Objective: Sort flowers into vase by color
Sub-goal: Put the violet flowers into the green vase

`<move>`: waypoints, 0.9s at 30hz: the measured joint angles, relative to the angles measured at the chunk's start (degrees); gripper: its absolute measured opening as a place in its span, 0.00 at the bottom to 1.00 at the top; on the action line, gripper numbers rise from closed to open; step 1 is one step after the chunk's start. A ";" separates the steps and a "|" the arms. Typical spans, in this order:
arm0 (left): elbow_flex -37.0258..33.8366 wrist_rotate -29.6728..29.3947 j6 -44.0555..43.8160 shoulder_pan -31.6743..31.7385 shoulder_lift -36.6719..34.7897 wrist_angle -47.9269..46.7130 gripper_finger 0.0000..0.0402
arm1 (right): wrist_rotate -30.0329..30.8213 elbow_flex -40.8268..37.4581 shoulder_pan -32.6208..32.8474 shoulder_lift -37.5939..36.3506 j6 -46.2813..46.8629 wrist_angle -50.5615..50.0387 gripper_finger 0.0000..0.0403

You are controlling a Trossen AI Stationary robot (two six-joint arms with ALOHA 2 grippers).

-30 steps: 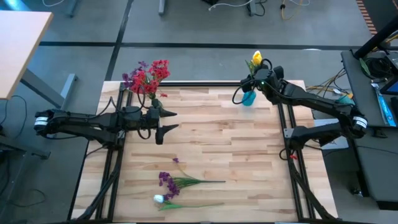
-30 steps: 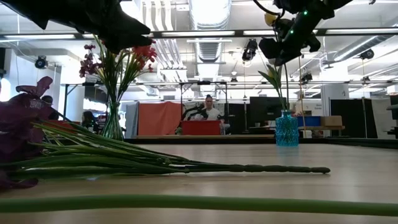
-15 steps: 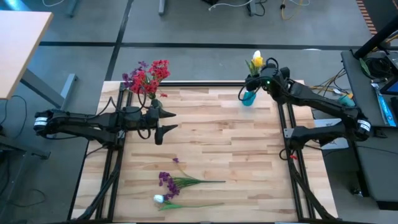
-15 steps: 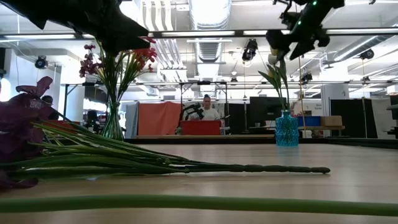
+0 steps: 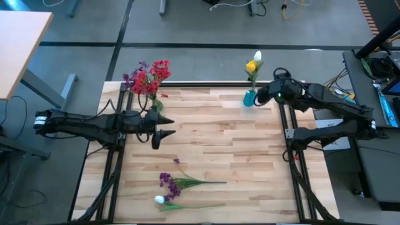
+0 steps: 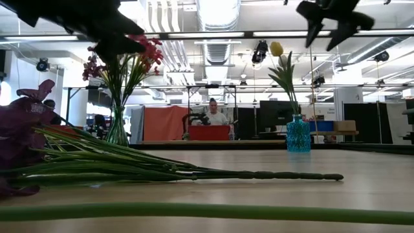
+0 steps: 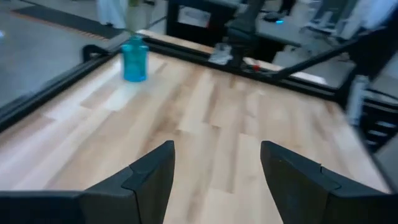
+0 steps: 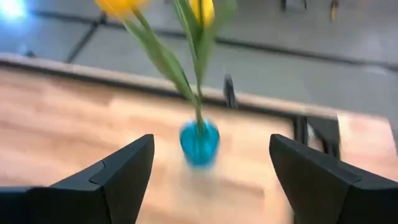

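A small blue vase [image 5: 249,98] stands at the table's far right and holds yellow-headed flowers [image 5: 252,65] on green stems, with a white head [image 5: 257,55] above them. My right gripper [image 5: 267,97] hangs open just right of that vase, above it in the low view [image 6: 333,26], touching nothing. A clear vase [image 6: 117,129] at the far left holds red and purple flowers [image 5: 149,76]. A purple flower [image 5: 169,180] and a white flower [image 5: 161,200] lie flat near the front edge. My left gripper [image 5: 162,127] hovers open near the clear vase.
Black frame rails [image 5: 284,134] run along the table's left and right sides. Bare wood [image 5: 219,137] lies between the two vases and the flowers at the front. In the low view a person [image 6: 213,113] sits far behind the table.
My right gripper has opened and let go of the yellow flowers, then drawn back toward the table's right edge and a little up. The yellow flowers now stand free in the blue vase.
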 joint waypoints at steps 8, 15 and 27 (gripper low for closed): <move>0.00 -4.69 -3.26 -13.30 -0.85 0.38 0.53 | -8.15 -4.33 18.68 1.82 16.98 -5.37 0.74; 0.00 -11.22 -8.08 -23.67 1.22 1.38 0.53 | -11.67 -6.96 36.03 6.57 33.45 -5.77 0.73; 0.00 -14.00 -17.03 -36.34 4.60 5.13 0.53 | -18.02 -4.72 52.90 19.68 25.70 14.80 0.72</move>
